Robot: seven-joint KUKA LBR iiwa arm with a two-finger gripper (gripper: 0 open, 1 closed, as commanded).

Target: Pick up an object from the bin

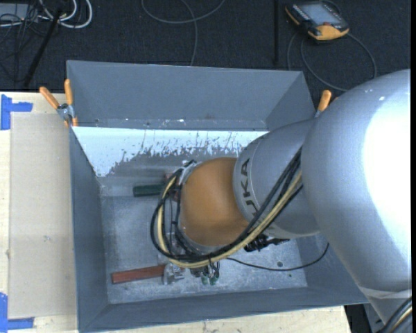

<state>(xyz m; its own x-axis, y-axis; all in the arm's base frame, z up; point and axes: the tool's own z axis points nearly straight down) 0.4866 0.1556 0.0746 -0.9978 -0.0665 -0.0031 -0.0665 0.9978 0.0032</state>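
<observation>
Most of the hand [194, 276] hides under the arm [298, 186] by a brown stick [137, 276]; its opening unclear.

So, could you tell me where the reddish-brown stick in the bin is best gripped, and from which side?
Probably around its middle, from straight above, closing across its narrow width: the stick lies flat on the bin floor, running left to right, with bare floor along both long sides.

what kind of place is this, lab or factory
Probably a robotics lab's grasping test cell: a KUKA arm reaches into a scuffed grey metal bin, with loose cables on the dark floor behind.
</observation>
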